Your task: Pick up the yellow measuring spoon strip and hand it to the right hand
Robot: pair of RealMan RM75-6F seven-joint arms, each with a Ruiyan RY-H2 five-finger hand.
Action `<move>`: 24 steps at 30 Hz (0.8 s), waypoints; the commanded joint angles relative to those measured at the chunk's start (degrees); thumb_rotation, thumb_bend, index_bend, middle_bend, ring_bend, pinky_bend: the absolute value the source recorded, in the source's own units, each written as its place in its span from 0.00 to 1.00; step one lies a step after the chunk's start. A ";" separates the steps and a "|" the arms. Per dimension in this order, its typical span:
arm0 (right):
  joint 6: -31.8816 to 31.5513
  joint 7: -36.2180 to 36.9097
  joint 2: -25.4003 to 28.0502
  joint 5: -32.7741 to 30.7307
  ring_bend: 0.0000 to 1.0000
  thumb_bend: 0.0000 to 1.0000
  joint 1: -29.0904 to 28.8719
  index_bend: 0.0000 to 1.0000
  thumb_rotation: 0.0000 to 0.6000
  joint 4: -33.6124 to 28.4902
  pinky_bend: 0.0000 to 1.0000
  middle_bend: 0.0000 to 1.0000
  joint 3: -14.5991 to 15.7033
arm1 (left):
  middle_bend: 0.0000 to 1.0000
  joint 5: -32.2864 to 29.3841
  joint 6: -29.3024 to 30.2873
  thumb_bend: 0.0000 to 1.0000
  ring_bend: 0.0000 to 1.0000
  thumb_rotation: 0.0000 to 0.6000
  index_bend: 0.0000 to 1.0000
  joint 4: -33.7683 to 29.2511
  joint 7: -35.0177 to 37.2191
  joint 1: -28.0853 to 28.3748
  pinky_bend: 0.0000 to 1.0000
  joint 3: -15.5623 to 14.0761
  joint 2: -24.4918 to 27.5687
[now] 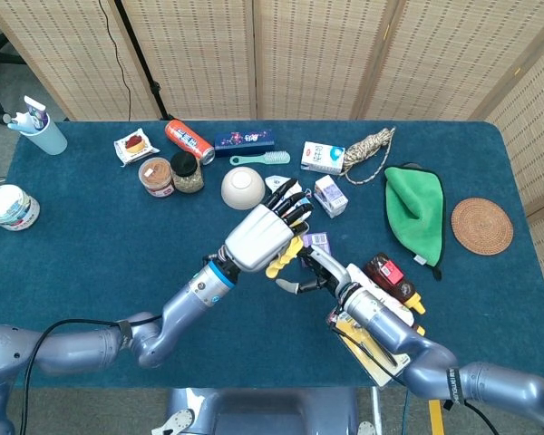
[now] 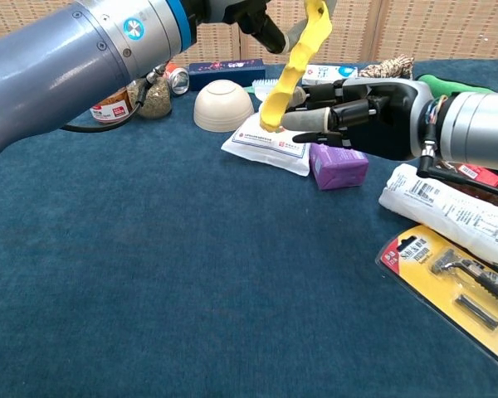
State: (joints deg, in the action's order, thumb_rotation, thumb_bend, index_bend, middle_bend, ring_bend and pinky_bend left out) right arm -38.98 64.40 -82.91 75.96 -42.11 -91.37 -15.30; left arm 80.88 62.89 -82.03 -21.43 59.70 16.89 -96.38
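Note:
The yellow measuring spoon strip [image 2: 295, 66] hangs in the air above the table's middle, its top end gripped by my left hand [image 1: 265, 231]. In the head view the strip [image 1: 286, 256] shows just below that hand's dark fingers. My right hand [image 2: 357, 116] reaches in from the right with its fingers apart, and its fingertips [image 2: 303, 122] sit right beside the strip's lower end. Whether they touch the strip is unclear. In the head view my right hand [image 1: 315, 272] lies directly under and to the right of the left one.
Below the hands lie a white packet [image 2: 270, 143] and a purple box [image 2: 339, 164]. A white bowl [image 1: 243, 188] stands behind, with jars and a can to its left. A yellow razor pack [image 2: 456, 286], a sauce bottle [image 1: 394, 279], a green cloth [image 1: 415, 208] and a woven coaster [image 1: 481, 226] occupy the right.

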 commanded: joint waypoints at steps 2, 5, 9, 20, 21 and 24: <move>0.21 0.11 -0.24 -0.18 0.00 0.35 -0.13 0.46 1.00 0.03 0.00 0.16 -0.12 | 0.28 -0.04 -0.03 0.49 0.16 1.00 0.68 0.21 -0.15 0.13 0.00 0.01 -0.13; 0.03 -0.31 -0.75 -0.74 0.00 0.35 -0.16 0.47 1.00 0.23 0.00 0.13 -0.30 | 0.28 -0.01 0.13 0.49 0.16 1.00 0.68 0.38 -0.12 0.17 0.00 -0.02 -0.35; -0.21 -1.27 -1.15 -1.64 0.00 0.36 -0.03 0.48 1.00 0.28 0.00 0.04 -0.45 | 0.28 0.02 0.25 0.49 0.16 1.00 0.68 0.62 -0.13 0.21 0.00 -0.05 -0.48; -0.56 -2.98 -1.67 -3.22 0.00 0.37 0.55 0.50 1.00 -0.12 0.00 0.00 -0.94 | 0.28 -1.04 -0.11 0.49 0.16 1.00 0.67 0.59 -0.72 0.46 0.00 0.29 -0.75; -0.59 -3.09 -1.68 -3.41 0.00 0.38 0.61 0.50 1.00 -0.18 0.00 0.01 -1.01 | 0.28 -1.05 -0.11 0.49 0.16 1.00 0.67 0.60 -0.76 0.48 0.00 0.29 -0.77; -0.64 -3.70 -1.71 -3.96 0.00 0.38 0.78 0.50 1.00 -0.35 0.00 0.05 -1.19 | 0.28 -1.17 -0.09 0.49 0.15 1.00 0.67 0.70 -0.82 0.56 0.00 0.38 -0.86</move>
State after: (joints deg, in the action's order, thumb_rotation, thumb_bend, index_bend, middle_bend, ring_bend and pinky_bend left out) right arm -39.61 60.84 -84.61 72.14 -41.40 -91.65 -16.42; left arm 79.71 62.81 -81.34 -22.25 60.26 17.27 -97.23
